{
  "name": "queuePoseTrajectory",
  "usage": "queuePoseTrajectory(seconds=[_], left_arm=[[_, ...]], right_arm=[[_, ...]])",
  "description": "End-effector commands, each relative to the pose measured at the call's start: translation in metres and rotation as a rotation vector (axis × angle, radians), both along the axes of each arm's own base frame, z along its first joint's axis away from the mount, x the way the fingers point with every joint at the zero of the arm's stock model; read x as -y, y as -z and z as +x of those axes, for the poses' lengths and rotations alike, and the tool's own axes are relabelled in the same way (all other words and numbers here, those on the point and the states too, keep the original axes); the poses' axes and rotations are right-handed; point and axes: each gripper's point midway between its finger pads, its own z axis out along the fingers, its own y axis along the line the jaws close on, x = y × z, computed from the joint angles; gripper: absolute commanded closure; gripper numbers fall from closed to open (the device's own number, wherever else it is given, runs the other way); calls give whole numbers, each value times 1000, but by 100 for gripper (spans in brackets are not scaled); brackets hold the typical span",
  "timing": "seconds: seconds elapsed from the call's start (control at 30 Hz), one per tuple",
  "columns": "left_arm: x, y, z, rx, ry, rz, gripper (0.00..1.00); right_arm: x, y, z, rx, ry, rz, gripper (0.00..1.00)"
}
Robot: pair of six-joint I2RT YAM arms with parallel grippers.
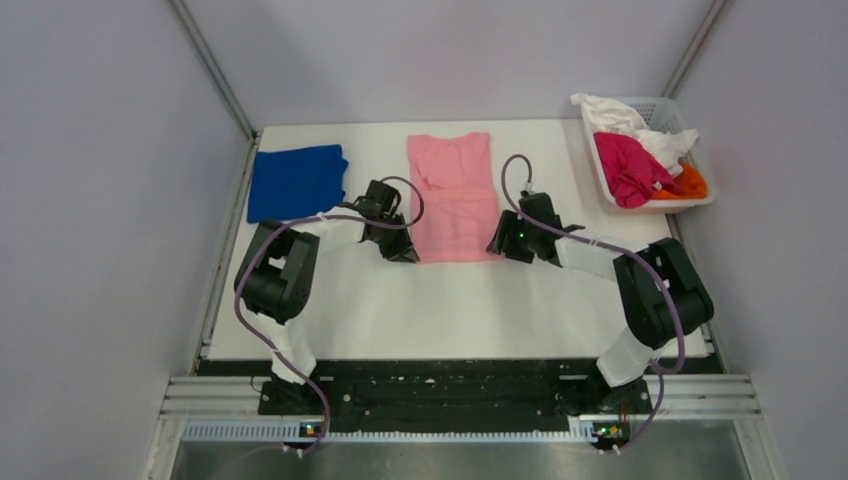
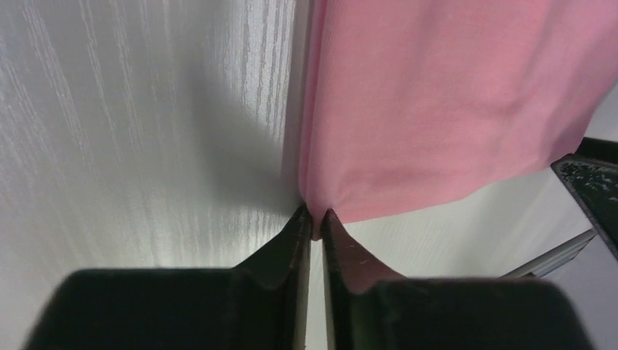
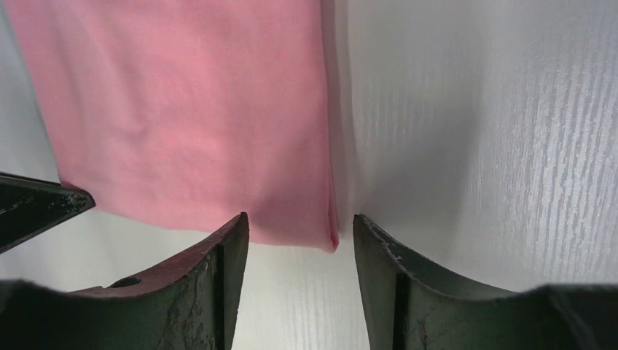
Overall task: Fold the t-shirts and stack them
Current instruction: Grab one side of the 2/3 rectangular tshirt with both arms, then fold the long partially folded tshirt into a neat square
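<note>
A light pink t-shirt lies flat as a long strip in the middle of the table, neck end far. My left gripper sits at its near left corner. In the left wrist view the gripper is pinched shut on that corner of the pink t-shirt. My right gripper is at the near right corner. Its jaws stand apart, astride the corner of the pink t-shirt without squeezing it. A folded royal blue t-shirt lies at the far left.
A white slotted basket at the far right holds a white t-shirt, a magenta one and an orange one. Bare white table lies between the pink t-shirt and the arm bases.
</note>
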Motion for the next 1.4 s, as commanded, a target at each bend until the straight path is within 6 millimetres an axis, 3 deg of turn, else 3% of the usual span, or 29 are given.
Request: queuePoseTrajectory(seconds=[0.0, 0.03, 0.17, 0.27, 0.4, 0.63, 0.73, 0.83, 0.93, 1.03, 1.17, 1.3, 1.37], left_arm=[[2, 2, 7, 20, 13, 12, 95], [1, 3, 7, 20, 9, 22, 100], [0, 0, 10, 39, 8, 25, 100], [-2, -4, 0, 46, 10, 23, 100], [-9, -6, -41, 60, 44, 91, 100], [-35, 2, -151, -37, 55, 147, 100], [-41, -10, -184, -34, 45, 131, 100], [-42, -31, -197, 13, 33, 76, 100], [-37, -61, -187, 108, 30, 22, 100], [-29, -97, -161, 249, 13, -9, 100], [-30, -132, -111, 431, -69, 33, 100], [-30, -166, -62, 526, -96, 82, 100], [-33, -167, -35, 524, -108, 124, 100]], right_arm=[[-12, 8, 0, -17, -23, 12, 48], [-12, 9, 0, -18, -21, 5, 51], [-12, 16, 0, -39, -21, 0, 84], [-16, 15, -11, -46, -29, 1, 100], [-17, 14, -48, -73, -59, -25, 100], [-6, 27, -154, -219, -150, -103, 100], [-12, 10, -192, -237, -215, -83, 100], [-22, -18, -209, -205, -274, -15, 100], [-29, -54, -202, -117, -297, 40, 100], [-35, -84, -181, -12, -320, 29, 100], [-29, -109, -125, 128, -238, -76, 100], [-33, -140, -66, 251, -188, -42, 100], [-32, -149, -42, 281, -160, -30, 100]])
